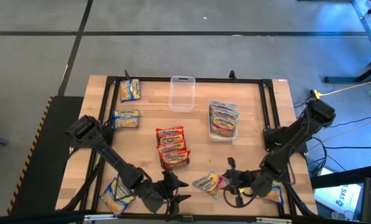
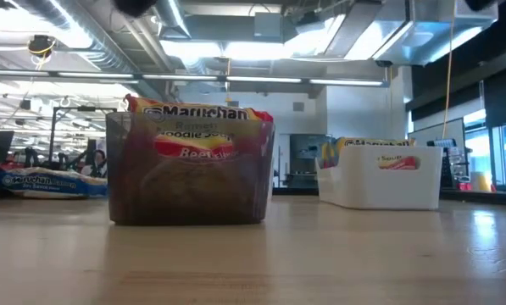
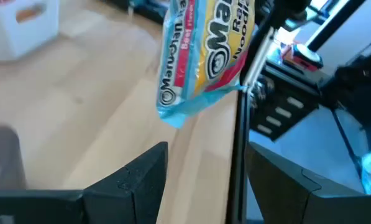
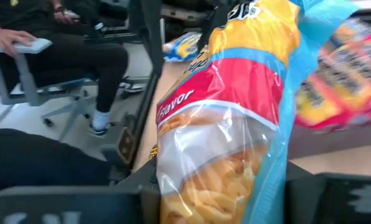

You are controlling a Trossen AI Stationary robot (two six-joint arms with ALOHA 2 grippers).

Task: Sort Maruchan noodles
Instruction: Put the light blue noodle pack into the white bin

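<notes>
My right gripper [image 1: 227, 184] is near the table's front edge, right of centre, shut on a Maruchan packet [image 1: 208, 182] with a blue edge and a red band [image 4: 229, 118]. The packet also shows in the left wrist view [image 3: 204, 56]. Just left of it, my left gripper [image 1: 184, 190] stands open and empty, its fingers [image 3: 141, 174] pointing at the packet. Red packets [image 1: 171, 147] stand on edge in a grey container [image 2: 189, 182]. More packets [image 1: 224, 117] sit in a white container [image 2: 380, 182]. Loose packets [image 1: 128, 90] [image 1: 125, 118] [image 1: 117, 196] [image 1: 274, 195] lie flat on the table. My right gripper pinches the packet between its two fingers at one end [image 4: 210, 193], where the noodles show through. The fingers come roughly level from the table's right side. The packet sticks out past them toward my left gripper, lifted clear of the table, its free corner [image 3: 173, 115] tilted downward.
A clear, empty container [image 1: 181, 93] stands at the far middle. A black frame [image 1: 267, 106] borders the wooden table. Bare wood lies between the containers and the front edge. A seated person [image 4: 61, 50] is beyond the table's edge.
</notes>
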